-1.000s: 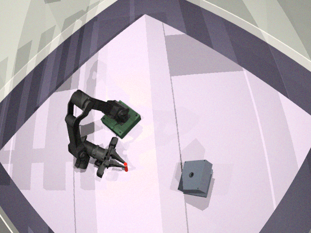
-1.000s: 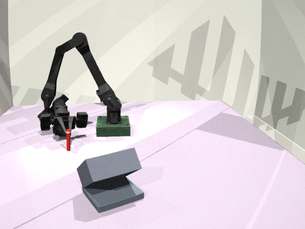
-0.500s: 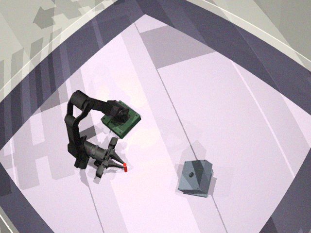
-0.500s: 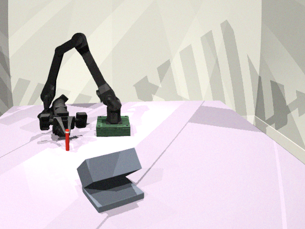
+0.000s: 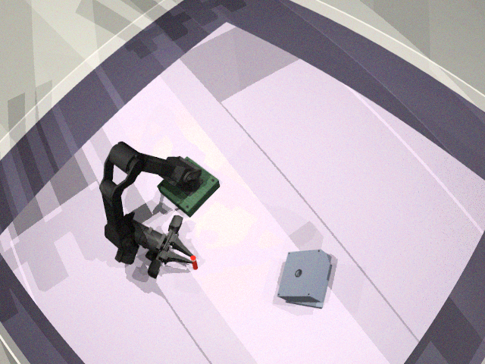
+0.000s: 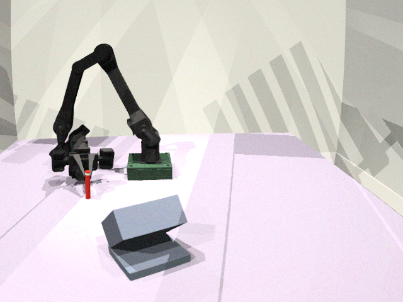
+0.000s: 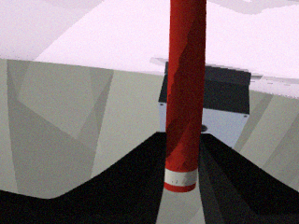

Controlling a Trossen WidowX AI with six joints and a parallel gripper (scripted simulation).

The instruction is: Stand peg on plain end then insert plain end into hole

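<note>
The red peg (image 5: 194,263) (image 6: 87,187) (image 7: 184,93) stands about upright, with its white-banded end up and plain end down. My gripper (image 5: 193,259) (image 6: 87,175) (image 7: 182,143) is shut on the peg near the banded end, coming from the side. Whether the plain end touches the table (image 5: 235,313) (image 6: 276,243) cannot be told. The blue-grey sloped panel (image 5: 309,280) (image 6: 146,218) (image 7: 225,127) stands apart from the peg, to its right in the top view. Its hole (image 5: 298,273) (image 7: 204,128) looks empty; in the wrist view the peg's edge is close beside it.
The green base block (image 5: 200,202) (image 6: 149,172) under the arm stands behind and to the right of the gripper in the exterior view. The panel's flat foot (image 6: 156,266) lies on the table beneath its tilted block. Patches of shadow cross the table.
</note>
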